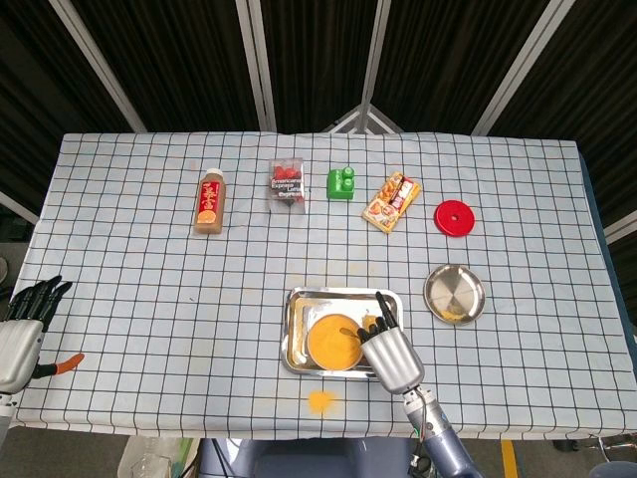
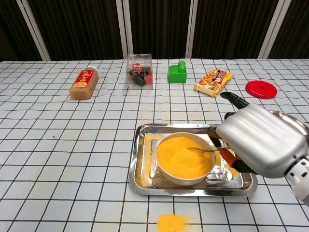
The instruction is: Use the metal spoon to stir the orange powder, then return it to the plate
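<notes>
A pale bowl [image 2: 185, 157] heaped with orange powder [image 1: 333, 341] stands in a steel tray [image 2: 143, 175] near the table's front edge. My right hand [image 2: 263, 141] [image 1: 394, 357] hovers at the bowl's right side and holds a metal spoon [image 2: 203, 149] whose tip lies on the powder. The round metal plate [image 1: 455, 294], with some orange powder in it, sits to the right of the tray; in the chest view only its rim [image 2: 292, 119] shows behind the hand. My left hand [image 1: 20, 334] is at the table's front left corner, its fingers spread, holding nothing.
At the back lie a brown bottle [image 2: 84, 82], a clear box of dark items [image 2: 140, 71], a green block [image 2: 177, 72], a snack packet [image 2: 213, 81] and a red disc [image 2: 261, 89]. Spilled orange powder [image 2: 173, 223] lies in front of the tray.
</notes>
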`<state>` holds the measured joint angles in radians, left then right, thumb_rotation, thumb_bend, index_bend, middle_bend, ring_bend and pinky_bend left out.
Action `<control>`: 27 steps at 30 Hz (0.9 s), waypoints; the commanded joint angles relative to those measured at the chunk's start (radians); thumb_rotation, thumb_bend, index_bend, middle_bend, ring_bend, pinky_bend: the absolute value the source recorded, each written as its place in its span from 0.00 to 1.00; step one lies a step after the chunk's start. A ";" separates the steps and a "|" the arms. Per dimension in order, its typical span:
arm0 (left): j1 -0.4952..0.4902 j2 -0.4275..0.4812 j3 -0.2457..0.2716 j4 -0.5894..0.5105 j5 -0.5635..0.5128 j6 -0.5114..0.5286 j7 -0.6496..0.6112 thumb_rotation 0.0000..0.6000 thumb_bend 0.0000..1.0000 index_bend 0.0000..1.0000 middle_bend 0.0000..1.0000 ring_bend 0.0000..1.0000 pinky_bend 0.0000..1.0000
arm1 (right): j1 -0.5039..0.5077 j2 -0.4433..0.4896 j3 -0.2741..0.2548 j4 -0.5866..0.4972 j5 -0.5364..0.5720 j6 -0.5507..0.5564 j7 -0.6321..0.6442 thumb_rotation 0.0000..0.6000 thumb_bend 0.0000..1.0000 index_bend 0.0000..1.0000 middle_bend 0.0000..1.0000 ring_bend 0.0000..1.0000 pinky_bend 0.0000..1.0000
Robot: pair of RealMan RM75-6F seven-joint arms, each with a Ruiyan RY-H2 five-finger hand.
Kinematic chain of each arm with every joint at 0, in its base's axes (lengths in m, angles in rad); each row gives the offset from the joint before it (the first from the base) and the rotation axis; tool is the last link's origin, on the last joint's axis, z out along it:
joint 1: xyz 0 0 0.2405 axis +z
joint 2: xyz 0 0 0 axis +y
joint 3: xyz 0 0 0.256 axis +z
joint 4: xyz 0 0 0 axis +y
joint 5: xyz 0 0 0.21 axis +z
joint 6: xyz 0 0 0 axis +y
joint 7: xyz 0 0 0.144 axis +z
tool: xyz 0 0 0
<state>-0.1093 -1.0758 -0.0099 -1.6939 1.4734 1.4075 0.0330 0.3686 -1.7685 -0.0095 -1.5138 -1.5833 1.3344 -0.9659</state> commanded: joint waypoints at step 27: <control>0.001 -0.001 -0.002 0.000 -0.003 0.002 -0.005 1.00 0.00 0.00 0.00 0.00 0.00 | -0.015 -0.012 -0.001 -0.046 -0.077 0.010 -0.027 1.00 0.75 0.95 0.79 0.47 0.00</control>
<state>-0.1080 -1.0766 -0.0117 -1.6934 1.4707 1.4091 0.0277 0.3534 -1.7793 -0.0093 -1.5574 -1.6578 1.3452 -0.9900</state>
